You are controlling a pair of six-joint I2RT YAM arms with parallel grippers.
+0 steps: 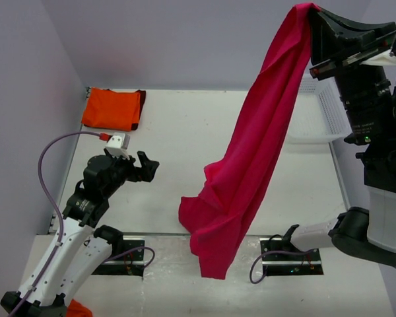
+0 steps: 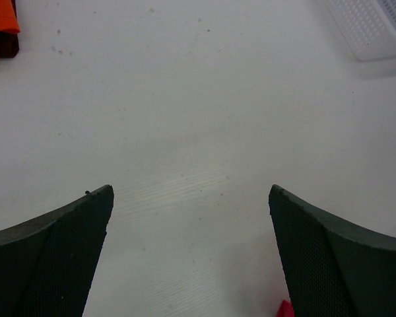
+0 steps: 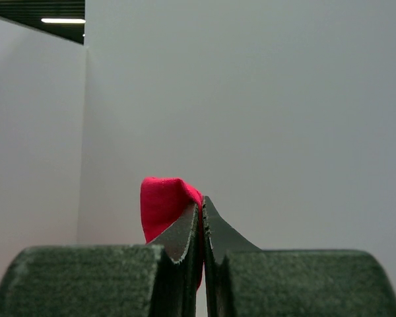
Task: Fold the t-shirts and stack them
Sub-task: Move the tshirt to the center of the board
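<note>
**Crimson-pink t-shirt [image 1: 251,165] hangs from my right gripper [image 1: 315,10], orange one lies folded in the far left corner**

From the top camera I see the crimson-pink t-shirt held high over the right half of the table [image 1: 185,125]. It drops in one long diagonal drape from the upper right down toward the near middle. Its lower part bunches into loose folds and ends in a narrow tail over the near edge, between the two arm bases. I cannot tell whether that lower end touches the table or hangs clear of it.

On my right wrist camera the right gripper [image 3: 202,205] has its jaws pressed together on a small fold of the crimson cloth [image 3: 162,205]. The fold pokes up just left of the toothed tips, with only bare wall behind it.

The left gripper [image 1: 148,165] sits low over the left half of the table, well apart from the hanging shirt. In its own wrist view the left gripper [image 2: 191,191] has its jaws spread wide, with nothing between them but bare table surface. A sliver of crimson shows at the bottom edge, beside one finger.

The orange t-shirt [image 1: 111,109] lies folded flat in the far left corner, its dark maroon edge along the right side. A corner of it shows at the top left of the left wrist view [image 2: 0,26].

A white lattice basket [image 1: 317,125] stands at the far right of the table, partly hidden behind the shirt and the right arm
</note>
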